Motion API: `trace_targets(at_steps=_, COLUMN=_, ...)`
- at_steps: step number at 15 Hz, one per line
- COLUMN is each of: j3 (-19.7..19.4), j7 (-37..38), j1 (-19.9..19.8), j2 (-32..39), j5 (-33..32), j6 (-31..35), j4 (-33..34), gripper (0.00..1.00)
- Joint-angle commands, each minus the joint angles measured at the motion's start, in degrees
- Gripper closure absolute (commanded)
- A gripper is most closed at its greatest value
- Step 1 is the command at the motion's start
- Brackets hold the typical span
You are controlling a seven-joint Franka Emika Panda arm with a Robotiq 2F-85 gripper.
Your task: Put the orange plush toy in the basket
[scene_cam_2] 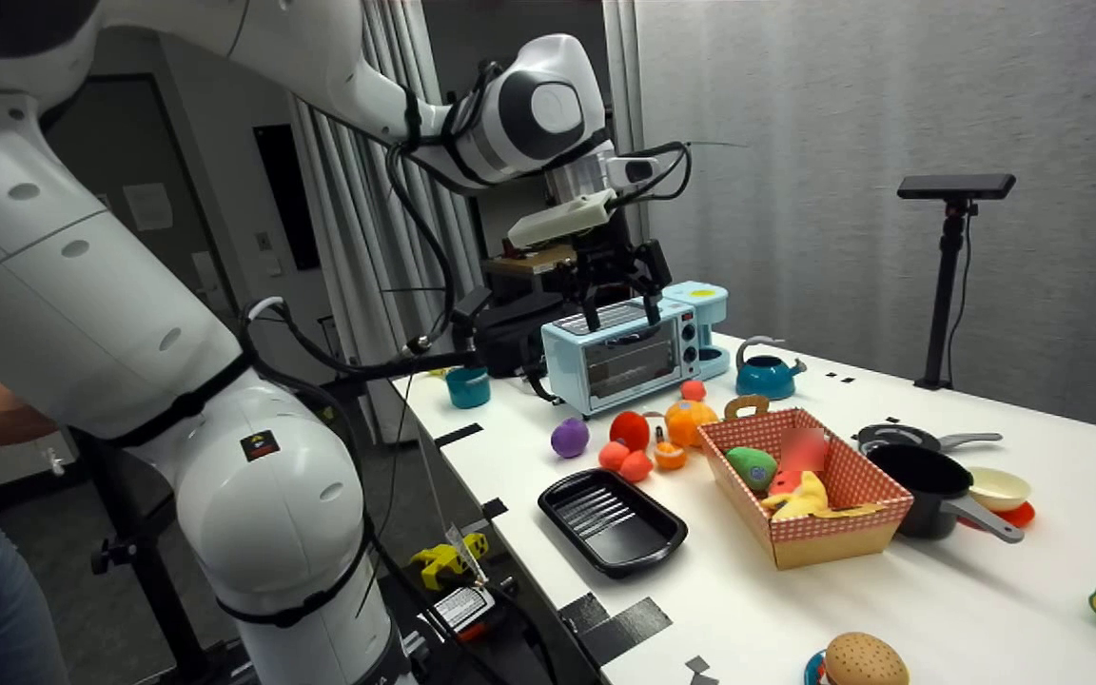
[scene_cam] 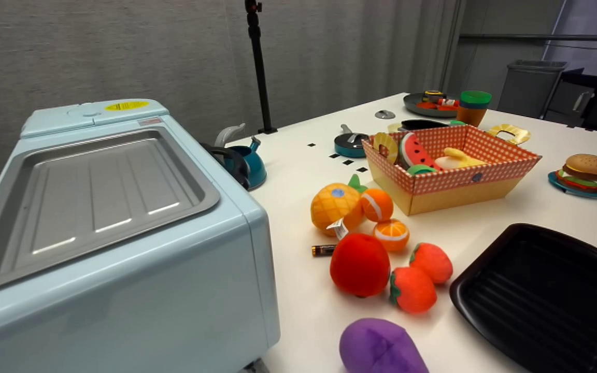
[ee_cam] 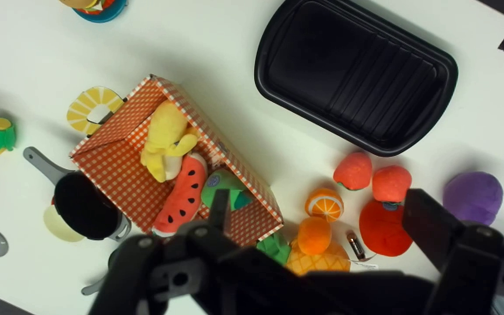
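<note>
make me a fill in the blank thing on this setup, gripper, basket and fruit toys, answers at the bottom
The gripper hangs in mid-air with its jaws ____, holding nothing.
In the basket, between the yellow plush and the green plush, lies a slice of ____.
The strawberries lie between the red ball and the black ____.
Counted together, the strawberries outside the basket number ____.

Missing words: open; watermelon; tray; two

The arm was white and of rounded form, with grey caps, black straps, black cables and one small dark label, while its pincer was black, having round screws.
</note>
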Motion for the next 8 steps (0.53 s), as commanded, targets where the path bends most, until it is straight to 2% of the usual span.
trace_targets(at_steps=1, j3=1.0, j7=-2.6, j1=1.3, j2=6.7, j5=2.0, j6=3.5, j4=3.5, gripper=0.0)
trace_targets(at_steps=8, j3=3.8, j7=-2.4, j1=2.2, j2=19.9, j5=3.1, j6=13.2, j4=8.0, gripper=0.0)
